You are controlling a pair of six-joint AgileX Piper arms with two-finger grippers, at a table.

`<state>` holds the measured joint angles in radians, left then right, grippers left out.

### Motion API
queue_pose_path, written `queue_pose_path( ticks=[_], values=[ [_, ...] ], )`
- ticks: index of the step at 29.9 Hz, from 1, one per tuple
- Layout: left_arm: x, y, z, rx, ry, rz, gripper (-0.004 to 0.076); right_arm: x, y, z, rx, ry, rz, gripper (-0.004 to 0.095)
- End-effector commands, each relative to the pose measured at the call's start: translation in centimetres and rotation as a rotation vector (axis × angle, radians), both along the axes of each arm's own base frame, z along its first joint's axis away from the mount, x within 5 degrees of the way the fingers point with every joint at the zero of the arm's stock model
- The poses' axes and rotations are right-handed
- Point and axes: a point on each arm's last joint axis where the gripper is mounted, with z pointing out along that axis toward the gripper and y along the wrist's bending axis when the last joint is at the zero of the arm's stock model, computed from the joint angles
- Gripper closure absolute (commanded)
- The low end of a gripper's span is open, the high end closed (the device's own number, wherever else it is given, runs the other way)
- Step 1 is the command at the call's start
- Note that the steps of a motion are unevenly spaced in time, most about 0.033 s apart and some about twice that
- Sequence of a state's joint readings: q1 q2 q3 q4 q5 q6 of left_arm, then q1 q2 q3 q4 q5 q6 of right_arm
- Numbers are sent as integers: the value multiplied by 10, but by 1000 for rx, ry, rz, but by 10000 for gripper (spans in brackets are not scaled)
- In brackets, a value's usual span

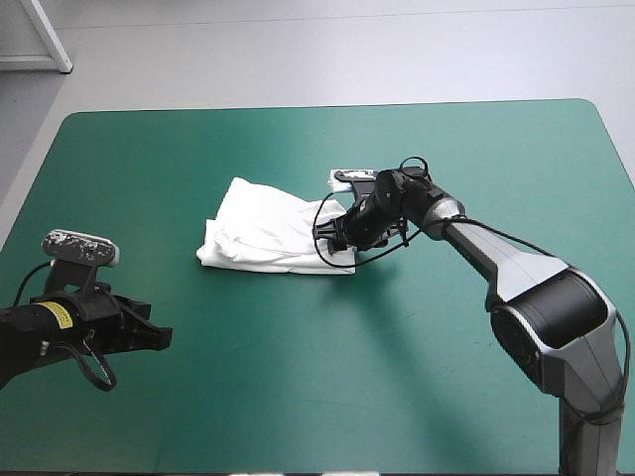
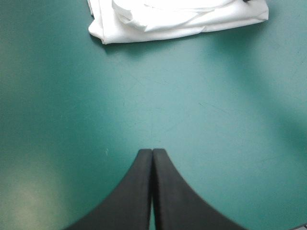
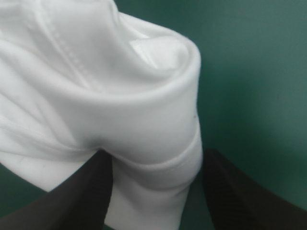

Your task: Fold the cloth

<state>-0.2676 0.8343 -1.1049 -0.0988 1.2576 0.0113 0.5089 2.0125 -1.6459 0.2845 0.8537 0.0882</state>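
Teal-green cover (image 1: 198, 397): right claw (image 3: 157, 153) apart astride T-shirt (image 3: 96, 72) fold; left claw (image 2: 152, 152) together.

Left arm (image 1: 50, 322) held back raised at the near left, left hand (image 2: 152, 151) with fingers pressed together in a pointed arch; right arm (image 1: 506, 263) stretched forward and inward, wrist bent down, right hand (image 3: 157, 152) with fingers standing apart.

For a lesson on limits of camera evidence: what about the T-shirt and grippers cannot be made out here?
High view: right gripper, fingers hidden by its own wrist.
Left wrist view: T-shirt, far part cut off by the edge.
Right wrist view: most of its outline cut off too.
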Motion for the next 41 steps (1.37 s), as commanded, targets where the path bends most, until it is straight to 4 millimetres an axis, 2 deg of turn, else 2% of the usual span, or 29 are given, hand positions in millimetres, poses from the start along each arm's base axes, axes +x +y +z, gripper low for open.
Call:
queue_pose_path(
  ticks=[1, 6, 8, 11, 21, 27, 33, 37, 41],
  values=[
    [-4, 0, 5, -12, 4, -8, 733, 2, 1, 19, 72, -49, -17, 370],
    [-4, 0, 6, -11, 1, -7, 733, 5, 9, 1, 123, 34, -41, 399],
    [-4, 0, 6, -11, 1, -7, 733, 5, 9, -1, 116, 40, -37, 539],
    [-4, 0, 6, -10, 3, -7, 733, 4, 7, -1, 96, 34, -31, 908],
    [-4, 0, 6, -11, 1, -7, 733, -2, -13, 18, -91, -16, -33, 923],
    [-4, 0, 6, -13, 0, -8, 733, -1, -44, 38, -181, -44, -85, 927],
    [-4, 0, 6, -13, 0, -8, 733, 4, -91, 43, -258, -7, -165, 927],
    [-4, 0, 6, -13, 0, -8, 733, 4, -131, 50, -306, -7, -239, 927],
    [-4, -1, 6, -16, 1, -9, 733, -4, -175, 44, -356, 47, -308, 927]
  ],
)
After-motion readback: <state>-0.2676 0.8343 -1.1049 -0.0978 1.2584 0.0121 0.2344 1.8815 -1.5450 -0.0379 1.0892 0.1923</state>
